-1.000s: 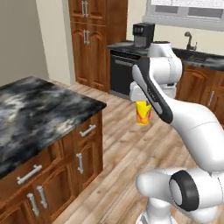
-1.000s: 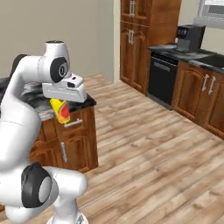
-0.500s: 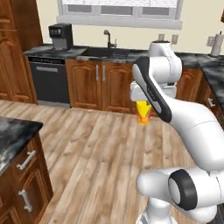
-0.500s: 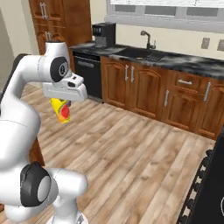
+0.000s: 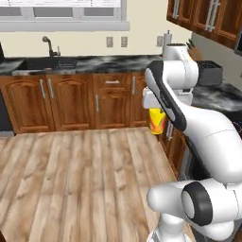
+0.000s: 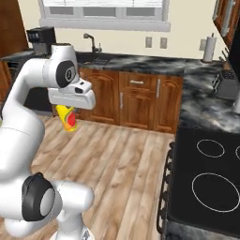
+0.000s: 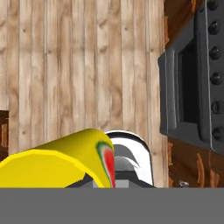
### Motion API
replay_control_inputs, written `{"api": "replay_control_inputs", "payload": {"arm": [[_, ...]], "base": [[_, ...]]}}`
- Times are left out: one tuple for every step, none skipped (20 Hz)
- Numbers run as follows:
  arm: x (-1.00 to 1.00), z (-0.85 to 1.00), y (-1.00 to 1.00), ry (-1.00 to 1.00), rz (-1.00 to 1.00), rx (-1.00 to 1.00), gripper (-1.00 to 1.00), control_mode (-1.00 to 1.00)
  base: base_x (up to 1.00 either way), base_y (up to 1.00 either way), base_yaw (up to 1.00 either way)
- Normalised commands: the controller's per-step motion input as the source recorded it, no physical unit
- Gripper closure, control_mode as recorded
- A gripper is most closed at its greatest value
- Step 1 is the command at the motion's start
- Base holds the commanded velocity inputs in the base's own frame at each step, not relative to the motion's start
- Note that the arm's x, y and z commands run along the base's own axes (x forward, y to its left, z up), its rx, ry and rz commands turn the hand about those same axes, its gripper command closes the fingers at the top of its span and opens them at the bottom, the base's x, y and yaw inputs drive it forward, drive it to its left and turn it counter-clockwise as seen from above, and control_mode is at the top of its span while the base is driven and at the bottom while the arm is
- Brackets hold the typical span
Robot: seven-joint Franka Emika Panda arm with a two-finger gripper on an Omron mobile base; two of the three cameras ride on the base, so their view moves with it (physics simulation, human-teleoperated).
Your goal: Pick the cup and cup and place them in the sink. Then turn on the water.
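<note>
A yellow cup [image 5: 157,121] with an orange-red pattern hangs over the wooden floor, with my gripper [image 5: 156,113] shut on it below the white hand. The right base view has the same cup [image 6: 68,118] under the gripper [image 6: 67,110], at left of centre. Seen from the hand, the cup [image 7: 65,159] lies across the bottom. The black sink [image 5: 45,63] sits in the marble counter along the far wall, left of the arm, with its faucet [image 5: 46,43] behind it. The sink [image 6: 95,61] and faucet [image 6: 89,40] lie well beyond the cup. No water stream is visible.
Brown cabinets [image 5: 94,101] run under the far counter. A black cooktop [image 6: 206,183] fills the right side, its oven front [image 7: 192,78] close to the hand. A toaster [image 5: 209,73], a paper towel roll [image 6: 208,48] and a coffee machine [image 6: 40,40] stand on the counters.
The whole picture has swept sideways as the base turned: the island counter is gone and the sink wall and stove have come into view. The cup stays in the shut gripper.
</note>
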Motion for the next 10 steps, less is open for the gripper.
{"api": "replay_control_inputs", "payload": {"arm": [[0.0,0.0,0.0,0.0,0.0,0.0,1.0,1.0],[0.0,0.0,0.0,0.0,0.0,0.0,1.0,1.0],[0.0,0.0,0.0,0.0,0.0,0.0,1.0,1.0],[0.0,0.0,0.0,0.0,0.0,0.0,1.0,1.0],[0.0,0.0,0.0,0.0,0.0,0.0,1.0,1.0],[0.0,0.0,0.0,0.0,0.0,0.0,1.0,1.0],[0.0,0.0,0.0,0.0,0.0,0.0,1.0,1.0],[0.0,0.0,0.0,0.0,0.0,0.0,1.0,1.0],[0.0,0.0,0.0,0.0,0.0,0.0,1.0,1.0],[0.0,0.0,0.0,0.0,0.0,0.0,1.0,1.0]], "base": [[0.54,0.0,-0.43],[0.6,0.01,-0.4],[0.69,0.31,-0.31],[0.71,0.53,-0.24],[0.74,0.66,-0.21],[0.78,0.85,-0.18],[0.85,0.84,-0.15],[0.96,0.85,-0.12],[1.0,0.84,-0.12],[1.0,0.83,-0.13]]}}
